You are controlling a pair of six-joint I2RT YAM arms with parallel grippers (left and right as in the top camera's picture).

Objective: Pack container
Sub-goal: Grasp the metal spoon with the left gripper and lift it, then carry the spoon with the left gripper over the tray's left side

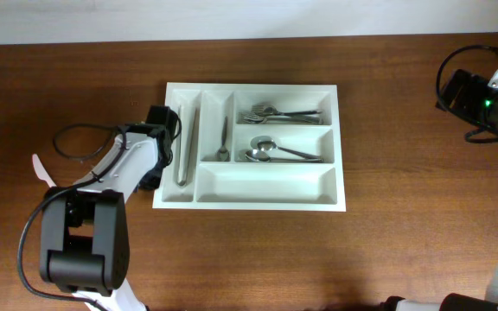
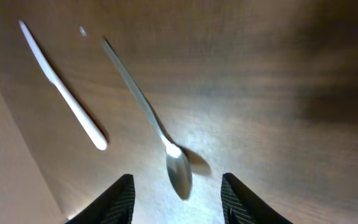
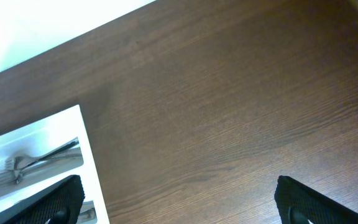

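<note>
The white container (image 1: 340, 147) lies mid-table. Its left upright slot holds a long metal utensil (image 1: 184, 147) and the second slot a small one (image 1: 223, 142). The top long compartment holds forks (image 1: 279, 112), the middle one spoons (image 1: 275, 152), and the bottom one (image 1: 266, 183) is bare. My left arm (image 1: 132, 160) reaches beside the container's left edge. In the left wrist view my left gripper (image 2: 178, 190) is open low over the table, with the bowl of a metal spoon (image 2: 178, 171) between its fingers. My right gripper (image 3: 179, 193) is open and empty over bare wood right of the container (image 3: 92, 162).
A white plastic knife (image 2: 64, 90) lies on the table left of the spoon; its end shows left of my left arm in the overhead view (image 1: 40, 169). The right arm (image 1: 491, 99) sits at the far right edge. The forks also show in the right wrist view (image 3: 42, 162).
</note>
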